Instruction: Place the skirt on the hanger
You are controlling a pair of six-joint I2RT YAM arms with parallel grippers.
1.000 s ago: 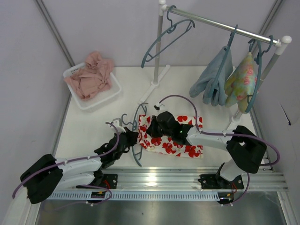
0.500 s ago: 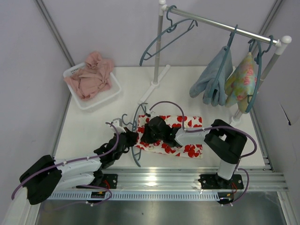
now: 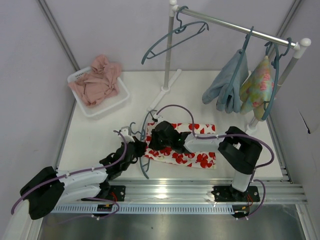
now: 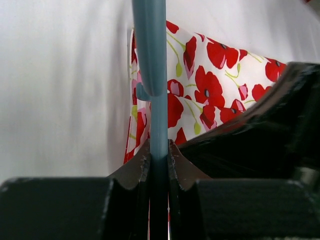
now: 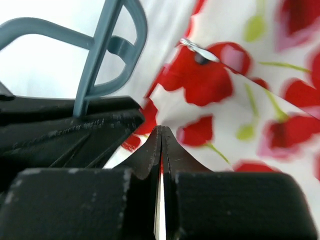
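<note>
Lying flat on the white table (image 3: pixel 100 135), the skirt (image 3: pixel 200 160) sits just past centre toward 3 o'clock in the top view. Its left edge is over part of the hanger (image 4: pixel 150 45), which is at its 9 o'clock. The left gripper (image 4: pixel 159 156) pinches the hanger's teal bar, and the plastic fills the narrow gap between its fingers. The right gripper (image 5: pixel 161 134) is over the skirt's 9 o'clock edge with its fingers pressed tight together. They look to be nipping a thin fold of the printed cloth, though the wrist view is too close to show how much.

By my reading the task is at an early-to-middle stage. Both things are in hand and lie side by side, but the skirt's left edge already covers part of the hanger's lower bar. What is left is to feed the hanger into the waist or lay more of the cloth over it, then settle it evenly.

No brand, label or readable writing shows on the skirt, the hanger or the arms.
</note>
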